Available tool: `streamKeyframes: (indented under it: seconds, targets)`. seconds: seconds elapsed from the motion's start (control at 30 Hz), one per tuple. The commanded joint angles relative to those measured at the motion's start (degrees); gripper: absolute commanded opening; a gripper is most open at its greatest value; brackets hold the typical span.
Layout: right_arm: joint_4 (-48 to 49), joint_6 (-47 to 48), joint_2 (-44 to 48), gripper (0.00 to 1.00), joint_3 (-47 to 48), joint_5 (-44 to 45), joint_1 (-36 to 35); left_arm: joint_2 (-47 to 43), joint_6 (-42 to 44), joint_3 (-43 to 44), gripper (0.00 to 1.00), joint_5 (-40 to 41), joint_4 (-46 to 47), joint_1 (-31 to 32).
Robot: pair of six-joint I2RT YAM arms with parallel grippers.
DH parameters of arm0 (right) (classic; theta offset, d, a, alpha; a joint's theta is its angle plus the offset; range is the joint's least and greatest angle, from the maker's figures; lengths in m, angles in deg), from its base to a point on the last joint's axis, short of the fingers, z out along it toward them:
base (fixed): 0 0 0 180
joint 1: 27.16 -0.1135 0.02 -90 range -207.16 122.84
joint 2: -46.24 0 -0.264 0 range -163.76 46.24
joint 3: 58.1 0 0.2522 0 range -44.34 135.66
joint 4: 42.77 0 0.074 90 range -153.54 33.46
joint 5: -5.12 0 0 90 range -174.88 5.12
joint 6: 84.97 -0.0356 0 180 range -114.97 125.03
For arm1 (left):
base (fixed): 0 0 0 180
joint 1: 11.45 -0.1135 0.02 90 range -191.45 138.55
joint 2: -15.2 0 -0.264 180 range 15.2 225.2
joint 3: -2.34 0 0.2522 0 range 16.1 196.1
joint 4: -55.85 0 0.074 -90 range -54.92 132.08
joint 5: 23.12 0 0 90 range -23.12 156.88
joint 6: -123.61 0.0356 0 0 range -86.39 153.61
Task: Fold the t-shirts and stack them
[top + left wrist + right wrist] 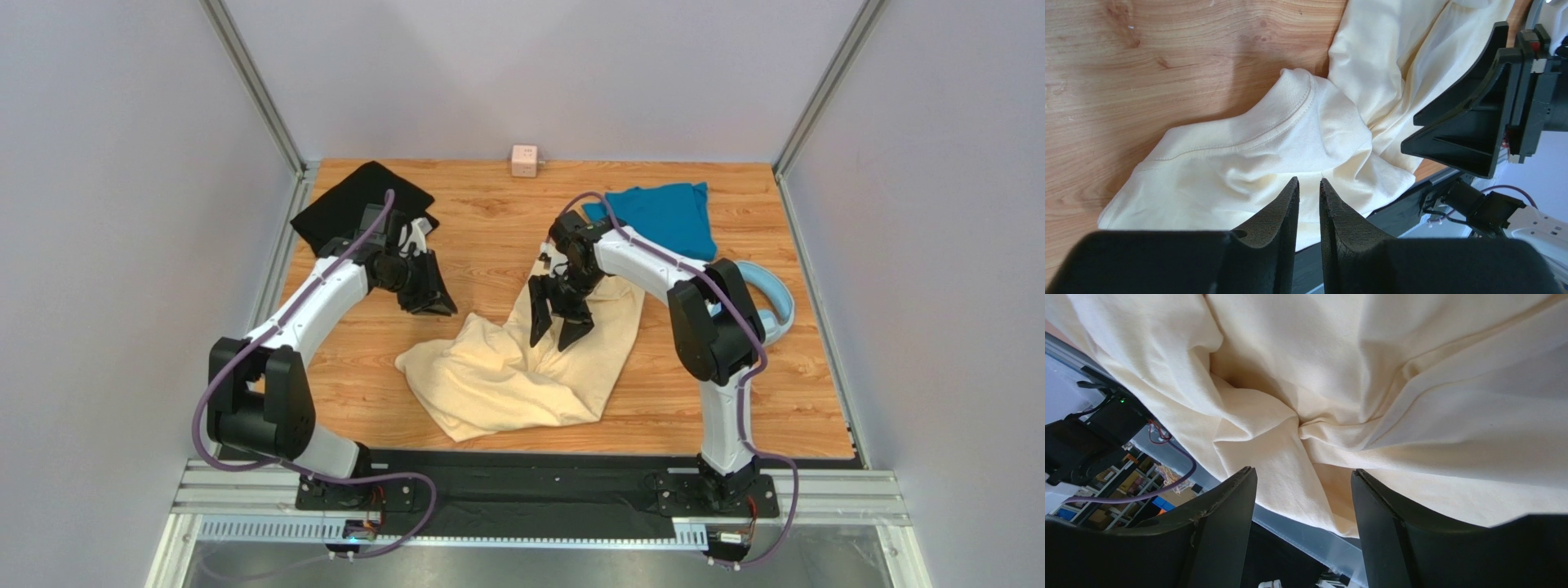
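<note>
You're on the cream shirt (pixel 521 368), which lies crumpled at centre frame. Your right gripper (pixel 555 341) hangs over it with jaws spread, gripping nothing. Your left gripper (pixel 432 300), centre left, is barely parted and empty. Next you probably need to pinch two edges and spread it flat.

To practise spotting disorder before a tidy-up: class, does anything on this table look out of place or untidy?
The cream shirt lies crumpled in deep creases mid-table, not spread flat. Light-blue headphones and a small pink cube also sit there, unrelated to folding.
</note>
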Motion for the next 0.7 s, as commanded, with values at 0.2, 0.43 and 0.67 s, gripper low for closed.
streamKeyframes:
  seconds: [0.2,0.43,0.67]
  targets:
    - [2.7,-1.6,-0.5,0.63,5.2,-4.4,-2.2,-1.0,0.8,-3.3,0.25,0.4,-0.9,0.2]
    - [1.3,-0.7,-5.9,0.63,8.8,-5.1,-4.7,-3.6,0.2,-7.2,0.24,1.4,-0.1,0.2]
    - [-0.8,0.0,-11.4,0.62,15.5,-5.8,-7.1,-6.2,-0.4,-9.3,0.24,2.2,0.8,0.2]
